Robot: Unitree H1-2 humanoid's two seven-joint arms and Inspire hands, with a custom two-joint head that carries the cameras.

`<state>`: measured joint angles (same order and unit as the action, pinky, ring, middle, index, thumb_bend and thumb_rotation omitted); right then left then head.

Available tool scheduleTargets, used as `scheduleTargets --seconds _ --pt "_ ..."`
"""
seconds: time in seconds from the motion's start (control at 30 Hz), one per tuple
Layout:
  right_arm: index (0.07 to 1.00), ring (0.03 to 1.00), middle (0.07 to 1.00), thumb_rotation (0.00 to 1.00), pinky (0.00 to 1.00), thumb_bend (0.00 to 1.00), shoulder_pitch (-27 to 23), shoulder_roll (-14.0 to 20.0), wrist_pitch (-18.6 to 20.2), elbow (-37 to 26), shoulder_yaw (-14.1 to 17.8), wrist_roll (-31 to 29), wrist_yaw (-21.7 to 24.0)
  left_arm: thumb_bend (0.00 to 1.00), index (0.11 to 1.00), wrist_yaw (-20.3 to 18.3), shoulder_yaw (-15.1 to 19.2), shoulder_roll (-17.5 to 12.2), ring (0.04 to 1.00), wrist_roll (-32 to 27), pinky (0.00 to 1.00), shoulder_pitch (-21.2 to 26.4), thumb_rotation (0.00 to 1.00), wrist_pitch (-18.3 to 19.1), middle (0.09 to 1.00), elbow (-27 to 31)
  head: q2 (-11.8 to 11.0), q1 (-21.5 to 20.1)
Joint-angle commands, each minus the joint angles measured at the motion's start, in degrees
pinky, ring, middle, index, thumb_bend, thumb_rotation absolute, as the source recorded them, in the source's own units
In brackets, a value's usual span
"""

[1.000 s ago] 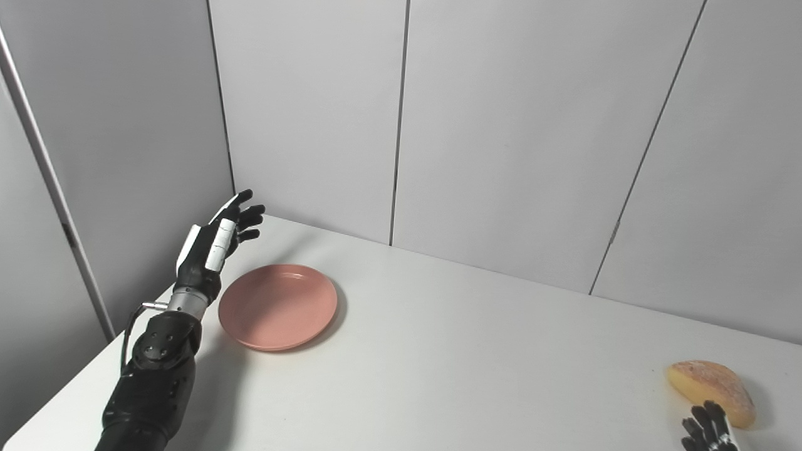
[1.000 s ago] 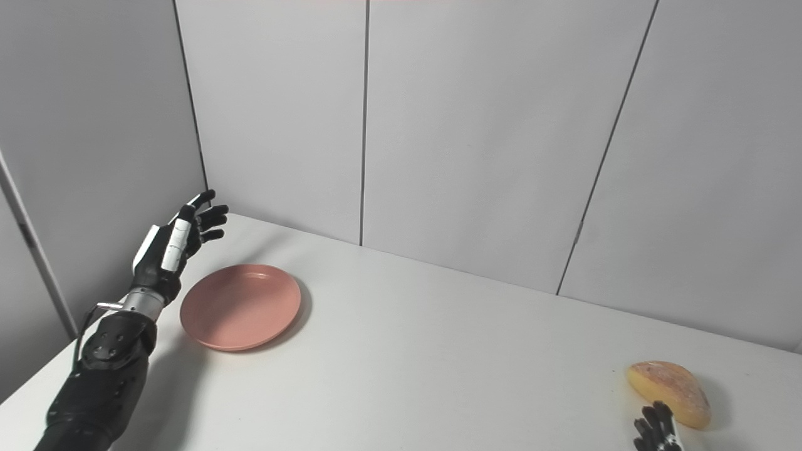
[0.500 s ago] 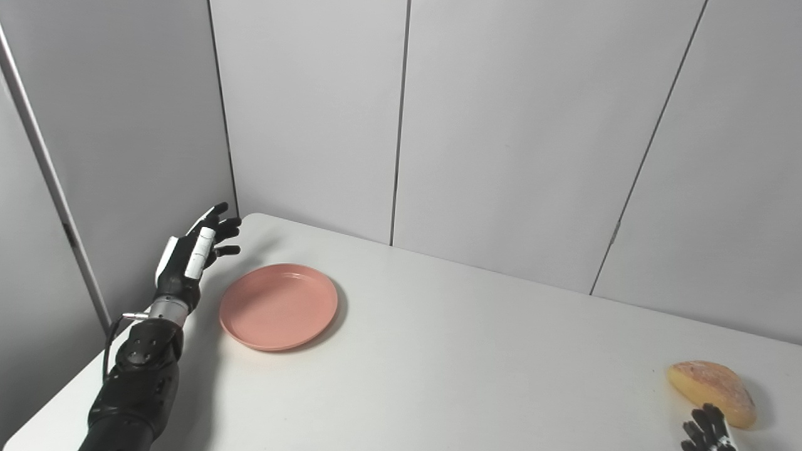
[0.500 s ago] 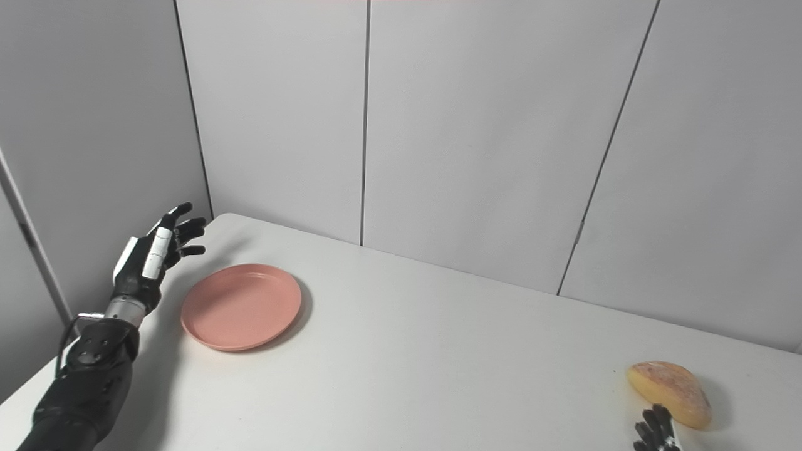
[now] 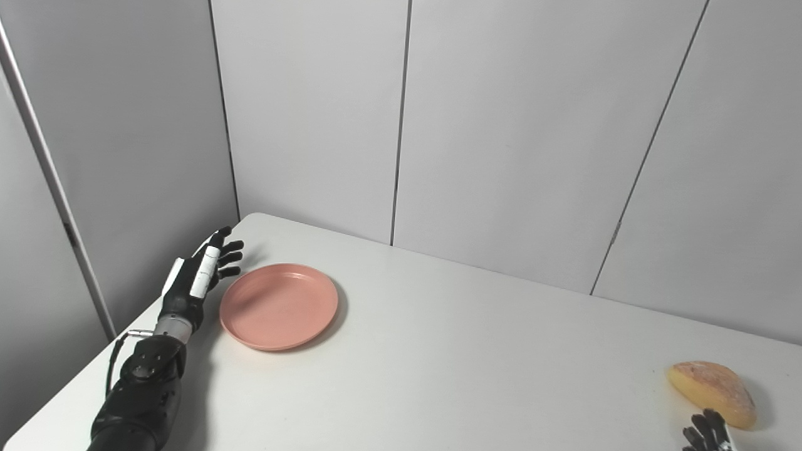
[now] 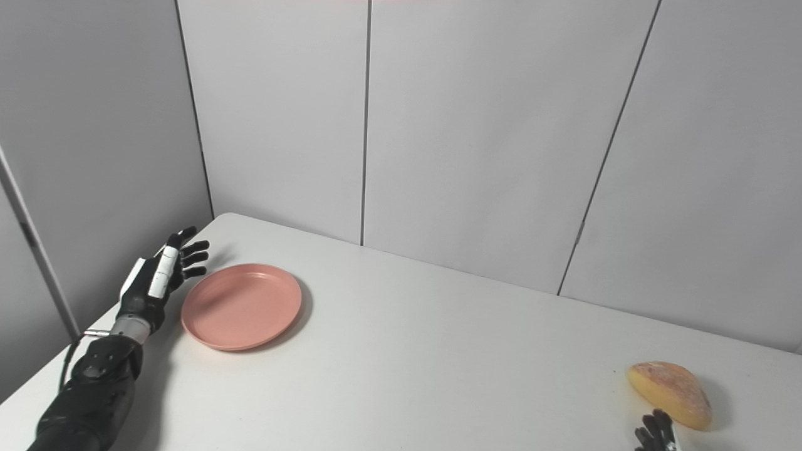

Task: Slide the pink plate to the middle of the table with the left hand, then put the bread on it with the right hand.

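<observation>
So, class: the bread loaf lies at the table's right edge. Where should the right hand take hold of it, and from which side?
Grip the bread across its narrow width near the middle, coming from above. It lies flat on the table, domed side up, so nothing gets beneath it. The right hand sits just in front of it, mostly out of frame.

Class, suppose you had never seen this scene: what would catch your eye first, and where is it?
The pink plate stands out most, alone on the left part of the white table. Just left of it is the black left hand, fingers spread, holding nothing. Far away at the near right lies the golden bread, with only the fingertips of the right hand showing at the bottom edge below it.
</observation>
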<state>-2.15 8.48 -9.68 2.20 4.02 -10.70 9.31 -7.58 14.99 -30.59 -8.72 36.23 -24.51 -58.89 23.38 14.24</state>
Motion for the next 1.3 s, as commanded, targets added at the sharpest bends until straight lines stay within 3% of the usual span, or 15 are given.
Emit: scheduleTargets --seconds 0.0,0.5,0.8,1.1,1.27 --pt "0.994 0.977 0.983 1.0 1.0 0.77 2.81 -0.23 0.56 1.27 0.08 -0.23 0.03 1.0 0.875 -0.25 -0.26 -0.55 0.815 0.33 0.77 2.43 0.97 -2.38 0.812 0.25 0.21 -0.14" --pt "0.99 0.966 0.975 1.0 1.0 0.75 3.18 -0.71 1.25 -0.45 0.02 0.32 -0.68 1.0 0.895 -5.25 -1.67 2.43 0.843 -1.18 0.78 1.97 0.95 -2.35 0.842 -2.24 1.04 -1.29" --pt "0.988 0.965 0.975 1.0 1.0 0.76 3.33 -0.6 1.37 -0.75 0.09 0.09 -0.55 1.0 0.935 -7.89 -1.56 4.89 0.886 -2.28 0.81 -0.5 0.97 -2.35 0.879 0.37 1.52 -1.59" --pt "0.993 0.961 0.974 1.0 1.0 0.78 3.25 -0.68 1.42 -0.89 0.13 0.45 -0.8 1.0 0.929 -7.08 -1.16 7.01 0.876 -2.66 0.81 -1.66 0.97 -2.01 0.87 2.5 1.94 -1.77" --pt "0.992 0.96 0.975 1.0 1.0 0.78 3.21 -0.68 1.77 -1.02 0.11 0.5 -0.87 1.0 0.914 -3.75 -1.85 8.19 0.844 -0.89 0.76 -2.04 0.97 -0.85 0.848 4.18 2.09 -1.93"
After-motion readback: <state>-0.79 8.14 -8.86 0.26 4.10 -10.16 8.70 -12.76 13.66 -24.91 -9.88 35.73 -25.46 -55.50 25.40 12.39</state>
